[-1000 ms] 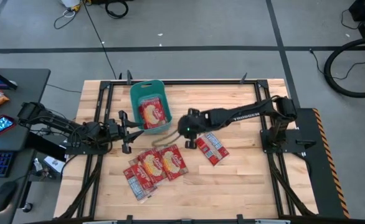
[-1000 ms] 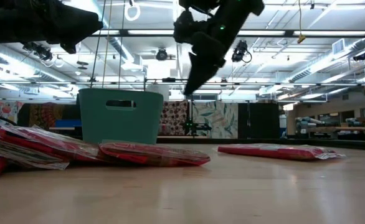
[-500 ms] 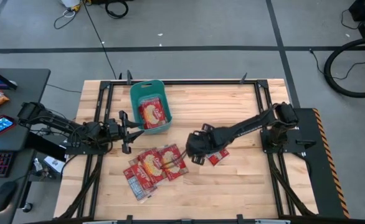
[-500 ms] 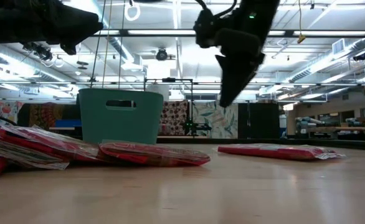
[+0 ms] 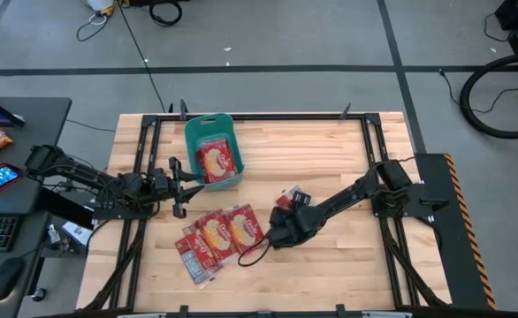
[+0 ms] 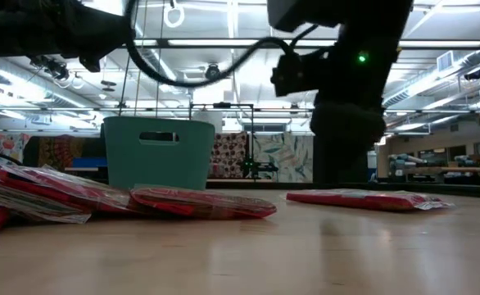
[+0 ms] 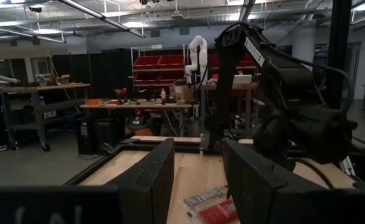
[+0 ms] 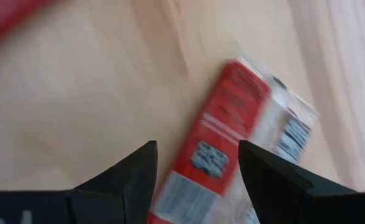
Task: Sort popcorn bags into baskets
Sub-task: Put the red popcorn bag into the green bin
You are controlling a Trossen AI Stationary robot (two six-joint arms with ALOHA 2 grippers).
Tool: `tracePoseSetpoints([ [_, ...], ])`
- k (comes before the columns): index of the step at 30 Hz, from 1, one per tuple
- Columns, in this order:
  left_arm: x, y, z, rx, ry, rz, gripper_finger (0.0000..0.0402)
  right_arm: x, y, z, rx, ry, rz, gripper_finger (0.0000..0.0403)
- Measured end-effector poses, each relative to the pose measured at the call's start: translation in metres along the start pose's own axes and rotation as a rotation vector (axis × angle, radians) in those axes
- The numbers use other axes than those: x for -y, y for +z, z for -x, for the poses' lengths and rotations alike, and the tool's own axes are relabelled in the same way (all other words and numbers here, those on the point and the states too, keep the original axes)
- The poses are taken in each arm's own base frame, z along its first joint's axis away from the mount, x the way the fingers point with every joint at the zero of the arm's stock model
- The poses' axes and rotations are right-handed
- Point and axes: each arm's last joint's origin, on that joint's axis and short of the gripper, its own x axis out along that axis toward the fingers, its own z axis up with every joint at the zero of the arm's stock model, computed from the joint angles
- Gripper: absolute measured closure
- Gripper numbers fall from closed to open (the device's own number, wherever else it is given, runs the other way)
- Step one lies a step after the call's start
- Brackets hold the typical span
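With my right gripper (image 8: 195,180) spread open and empty over the lone popcorn bag (image 8: 232,149) beside the pile (thin, flat), I risk its fingers skidding off.

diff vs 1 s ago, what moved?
The right hand swung from beside the teal basket toward the table's front and dropped over the lone popcorn bag, fingers open, nothing gripped. The left hand, the basket and the bag pile stayed put.
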Motion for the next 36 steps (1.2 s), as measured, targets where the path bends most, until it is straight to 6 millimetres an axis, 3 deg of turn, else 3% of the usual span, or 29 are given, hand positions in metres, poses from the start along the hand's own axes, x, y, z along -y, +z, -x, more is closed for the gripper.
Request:
tracePoseSetpoints([
  [13,0.000,-0.001,0.000,-0.005,-0.001,-0.001,0.0258,-0.004,-0.003,-0.007,0.002,-0.039,-0.032,0.0174],
  [24,0.000,-0.001,0.000,-0.006,-0.001,0.010,0.0258,-0.001,-0.022,-0.025,-0.028,-0.059,-0.047,0.0183],
  [27,0.000,-0.001,0.000,-0.006,-0.001,0.010,0.0258,-0.001,-0.023,-0.025,-0.040,-0.047,-0.022,0.0219],
  [36,0.000,-0.001,0.000,-0.006,-0.001,0.010,0.0258,0.000,-0.027,-0.026,-0.103,-0.028,0.085,0.0387],
])
